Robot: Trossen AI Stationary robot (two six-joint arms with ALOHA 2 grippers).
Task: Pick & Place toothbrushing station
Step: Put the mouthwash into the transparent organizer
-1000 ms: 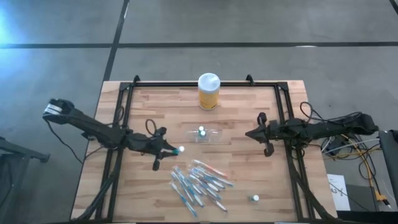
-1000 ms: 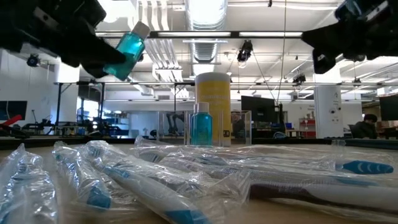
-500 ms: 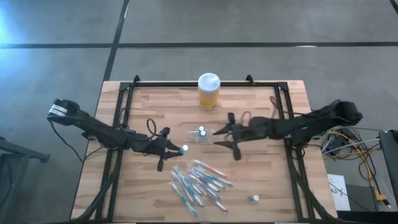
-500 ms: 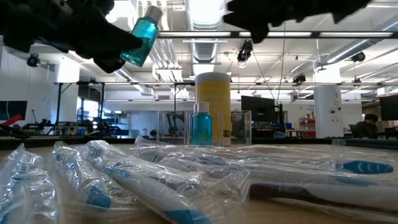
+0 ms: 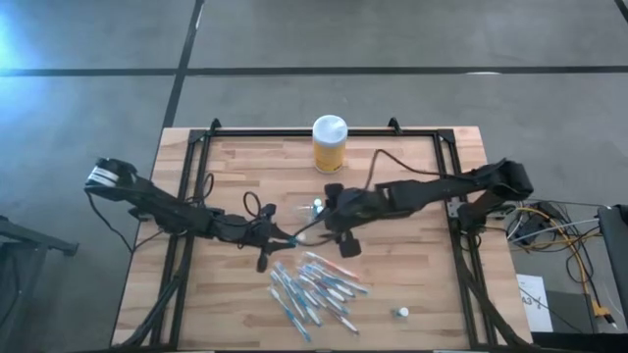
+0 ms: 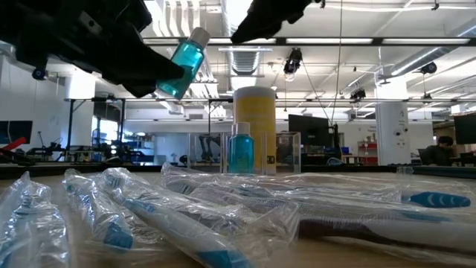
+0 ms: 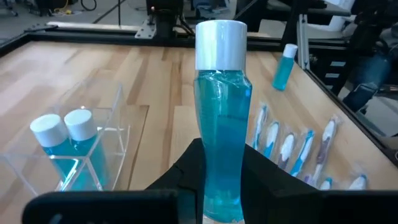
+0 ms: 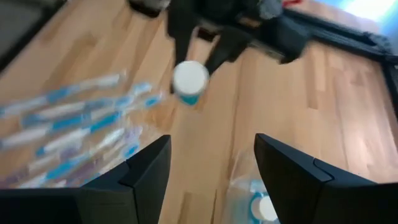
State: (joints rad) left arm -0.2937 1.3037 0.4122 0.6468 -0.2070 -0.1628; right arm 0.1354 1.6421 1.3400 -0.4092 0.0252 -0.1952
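Note:
The clear toothbrushing station (image 7: 102,140) stands on the wood near the table's middle (image 5: 316,210), with two blue bottles (image 6: 240,152) upright in it. My left gripper (image 5: 280,235) hovers just left of the station, shut on a third blue bottle with a white cap (image 7: 221,118). My right gripper (image 8: 211,180) reaches in from the right and hangs open above the station (image 5: 332,224). It holds nothing. My left gripper pinches the bottle's lower body (image 7: 221,186) between its two fingers. The fingers come nearly level from the table's left. The bottle is lifted clear of the table and tilted, its white cap (image 6: 199,36) pointing up and toward the table's right.
A yellow jar with a white lid (image 5: 330,144) stands at the far edge. Several wrapped toothbrushes (image 5: 312,286) lie in a heap near the front. A small loose bottle (image 5: 402,313) stands at the front right. A black frame rail (image 5: 451,167) runs around the table.
My right gripper has swung from the table's right side to the middle, tipping down over the station. My left gripper has carried the tilted bottle a little toward the right, closer to the station.

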